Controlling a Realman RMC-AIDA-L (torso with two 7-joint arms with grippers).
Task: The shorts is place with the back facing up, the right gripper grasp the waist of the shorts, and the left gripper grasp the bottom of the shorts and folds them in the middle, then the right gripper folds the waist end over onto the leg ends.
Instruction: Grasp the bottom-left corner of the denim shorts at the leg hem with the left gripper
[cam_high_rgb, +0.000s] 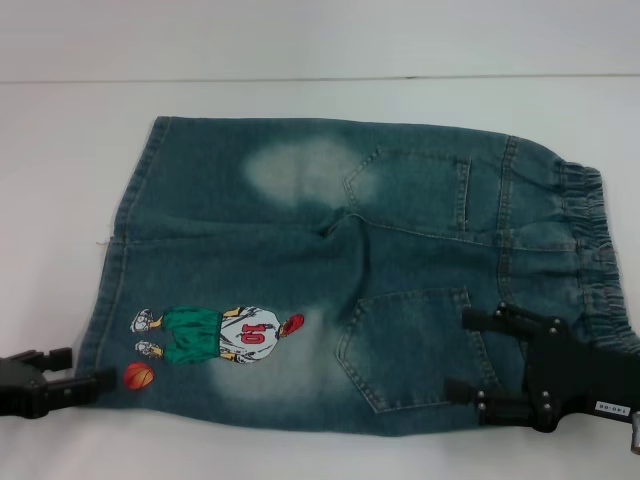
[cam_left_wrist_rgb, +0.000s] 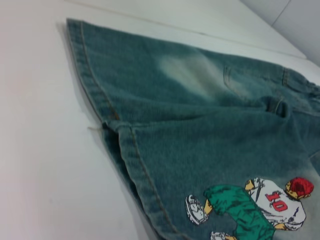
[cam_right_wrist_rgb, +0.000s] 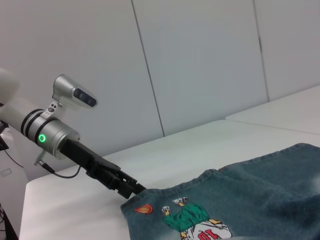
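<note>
the shorts (cam_high_rgb: 330, 270) lie flat, back up, on the white table (cam_high_rgb: 300, 110), waist (cam_high_rgb: 590, 250) toward my right side, leg hems (cam_high_rgb: 112, 290) toward my left. my right gripper (cam_high_rgb: 478, 355) hangs over the near waist corner beside the pocket, fingers spread, holding nothing yet. my left gripper (cam_high_rgb: 105, 380) sits at the near hem corner just by the orange ball print (cam_high_rgb: 139, 376), touching or almost touching the cloth edge; its fingers are apart.

the risk i see: if my left pinches only the top layer of the hem, the fold will drag crooked. the gathered waist is thick and springy, so my right could slip off it. if the two lift unevenly, the denim will bunch at the middle.

no containers are here; nothing holds anything.
</note>
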